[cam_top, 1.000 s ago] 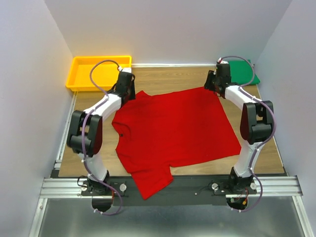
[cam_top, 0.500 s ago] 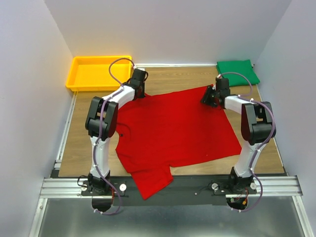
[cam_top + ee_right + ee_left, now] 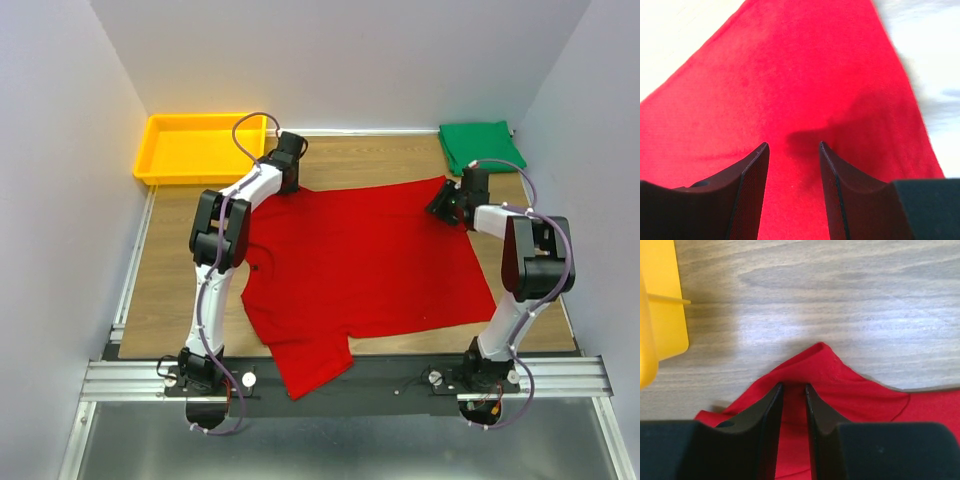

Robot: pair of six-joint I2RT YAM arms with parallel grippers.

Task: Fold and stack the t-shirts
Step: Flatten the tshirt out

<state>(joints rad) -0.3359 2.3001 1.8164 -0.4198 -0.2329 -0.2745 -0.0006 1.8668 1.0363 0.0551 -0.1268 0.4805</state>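
The red t-shirt [image 3: 365,265] lies spread flat over the middle of the wooden table, with one sleeve hanging over the near edge. My left gripper [image 3: 287,172] is at its far left corner. In the left wrist view the gripper [image 3: 792,386] is shut on a raised fold of the red t-shirt [image 3: 850,395]. My right gripper [image 3: 446,204] is at the far right corner. In the right wrist view it [image 3: 792,145] stands open, with the red t-shirt [image 3: 805,75] flat under its fingers. The green t-shirt [image 3: 483,146] lies folded at the back right.
A yellow tray [image 3: 160,165] stands at the back left, and its corner [image 3: 660,305] shows close to the left gripper. Bare wood [image 3: 370,155] lies between the tray and the green t-shirt. Walls close in on three sides.
Both grippers have moved right, and the right one also nearer the front. The red t-shirt has slid right with them. The right arm now covers less of the green t-shirt.
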